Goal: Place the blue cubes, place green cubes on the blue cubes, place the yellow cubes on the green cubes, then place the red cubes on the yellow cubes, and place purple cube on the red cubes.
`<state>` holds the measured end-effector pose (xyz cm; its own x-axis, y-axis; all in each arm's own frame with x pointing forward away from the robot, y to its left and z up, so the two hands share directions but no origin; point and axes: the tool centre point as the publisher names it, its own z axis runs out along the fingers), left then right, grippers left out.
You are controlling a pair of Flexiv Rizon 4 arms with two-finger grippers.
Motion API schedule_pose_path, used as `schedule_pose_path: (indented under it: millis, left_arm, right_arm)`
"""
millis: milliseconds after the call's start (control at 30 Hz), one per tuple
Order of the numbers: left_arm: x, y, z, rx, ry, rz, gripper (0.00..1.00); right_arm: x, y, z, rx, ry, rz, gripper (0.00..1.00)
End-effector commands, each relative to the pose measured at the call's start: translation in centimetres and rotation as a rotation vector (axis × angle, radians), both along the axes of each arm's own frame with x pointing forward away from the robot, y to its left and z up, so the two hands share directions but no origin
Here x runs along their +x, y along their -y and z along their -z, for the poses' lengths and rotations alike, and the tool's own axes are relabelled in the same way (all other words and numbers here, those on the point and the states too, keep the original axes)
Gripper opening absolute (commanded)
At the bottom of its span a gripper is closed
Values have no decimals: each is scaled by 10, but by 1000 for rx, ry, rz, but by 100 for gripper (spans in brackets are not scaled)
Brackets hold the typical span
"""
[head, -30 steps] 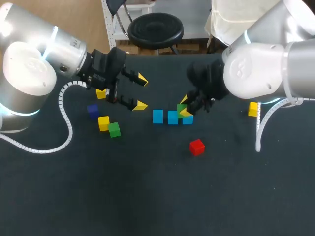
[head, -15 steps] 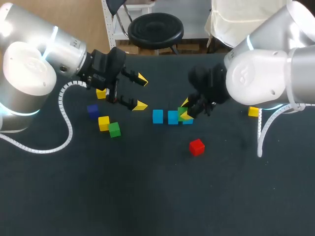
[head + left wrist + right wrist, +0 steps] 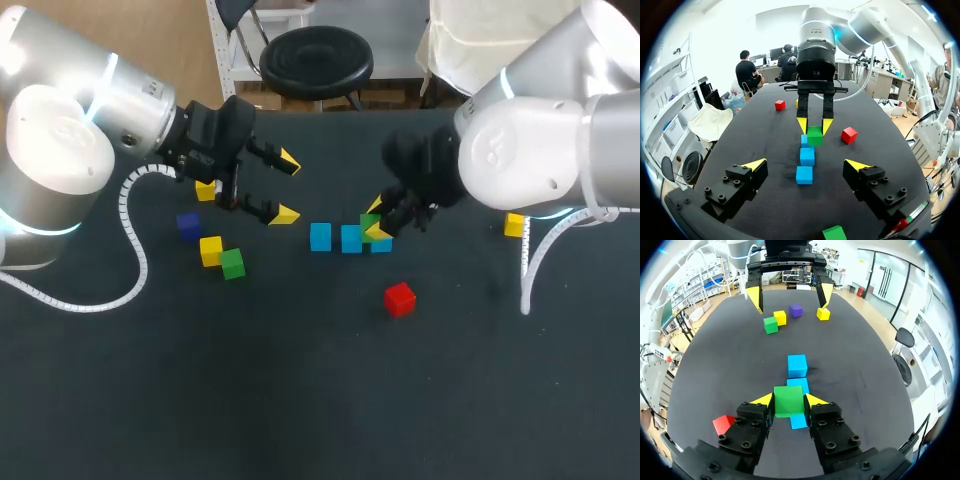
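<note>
Bare table (image 3: pixel 300 400) lies open on the near side of the blue cube row (image 3: pixel 350 239). The right gripper (image 3: pixel 373 220), clamped on a green cube (image 3: pixel 788 400), occupies the row's right end. A red cube (image 3: pixel 400 299) stands near, and the left gripper (image 3: pixel 288 188) hovers, fingers spread, off its left end.

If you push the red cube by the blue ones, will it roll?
Probably not: the red cube has flat faces and lies flat on the table, so it should slide, not roll. Looks solid, likely stiff.

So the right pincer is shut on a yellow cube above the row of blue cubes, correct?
Not quite. The right pincer is shut on a green cube, not a yellow one, as the right wrist view shows. It does hold it above the row of blue cubes.
</note>
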<state>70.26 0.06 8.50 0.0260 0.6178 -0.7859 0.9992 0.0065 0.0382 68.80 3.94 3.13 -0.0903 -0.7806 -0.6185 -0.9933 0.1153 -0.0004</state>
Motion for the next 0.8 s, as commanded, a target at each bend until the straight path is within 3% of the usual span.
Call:
schedule_pose_path:
  millis: [33,800]
  left_arm:
    - [1,0,1,-3,1,2,100]
    - [1,0,1,-3,1,2,100]
  right_arm:
    - [2,0,2,2,-4,1,0]
    - [7,-1,2,-1,-5,3,0]
